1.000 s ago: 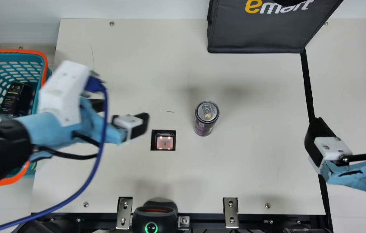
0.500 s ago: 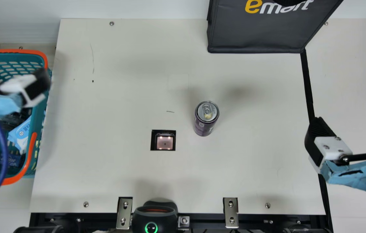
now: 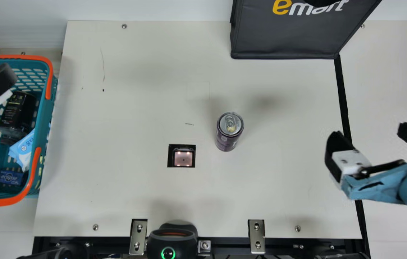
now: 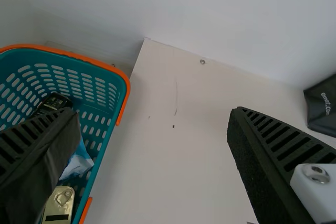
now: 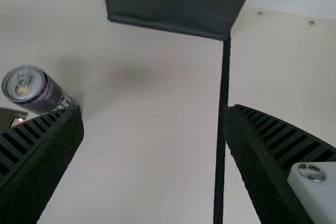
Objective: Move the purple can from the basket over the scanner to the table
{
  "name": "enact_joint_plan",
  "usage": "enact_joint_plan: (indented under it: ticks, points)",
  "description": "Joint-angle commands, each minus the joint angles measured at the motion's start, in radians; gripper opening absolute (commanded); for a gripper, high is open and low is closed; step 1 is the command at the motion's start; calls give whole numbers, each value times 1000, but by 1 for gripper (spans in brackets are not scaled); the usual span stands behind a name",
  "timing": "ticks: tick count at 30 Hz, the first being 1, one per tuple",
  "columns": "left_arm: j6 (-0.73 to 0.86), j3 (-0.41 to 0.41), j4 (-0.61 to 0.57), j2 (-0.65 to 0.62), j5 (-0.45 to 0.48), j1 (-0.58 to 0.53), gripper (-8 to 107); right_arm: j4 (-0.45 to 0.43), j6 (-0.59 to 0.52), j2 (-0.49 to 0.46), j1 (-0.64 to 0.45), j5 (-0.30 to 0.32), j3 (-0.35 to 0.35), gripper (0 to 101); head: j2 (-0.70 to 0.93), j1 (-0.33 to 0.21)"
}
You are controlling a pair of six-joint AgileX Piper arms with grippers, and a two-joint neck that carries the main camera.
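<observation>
The purple can stands upright on the table, to the right of the scanner window. My left gripper is over the basket at the left edge; in the left wrist view my left gripper has its fingers wide apart with nothing held. At the right, my right gripper stands open, well apart from the can. In the right wrist view the purple can lies beyond one finger of my open right gripper.
The basket holds a black bottle, a blue and white packet and a dark blue box. A dark bag stands at the back right. A black device with a green ring sits at the front edge.
My left arm has swung left, from near the scanner window to over the basket. The right gripper has shifted slightly left. The can has stayed in place.
</observation>
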Motion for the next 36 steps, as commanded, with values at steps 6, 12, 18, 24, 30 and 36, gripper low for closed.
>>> enact_joint_plan:
  ticks: [6, 12, 18, 24, 30, 36]
  points:
    - [0, 0, 0, 0, 0, 0, 90, -12, -94, 50, 189, -28, 50, 95, 2, -30]
    - [0, 0, 0, 0, 0, 0, 90, -2, -108, 97, 299, -71, 77, 95, 2, -30]
    - [0, 0, 0, 0, 0, 0, 90, 7, -41, 174, 386, -135, 93, 95, 2, -30]
    - [0, 0, 0, 0, 0, 0, 90, 13, 54, 267, 452, -194, 79, 95, 2, -30]
    - [0, 0, 0, 0, 0, 0, 90, 14, 122, 348, 493, -241, 68, 95, 2, -30]
    - [0, 0, 0, 0, 0, 0, 90, -4, 172, 406, 519, -281, 69, 95, 2, -30]
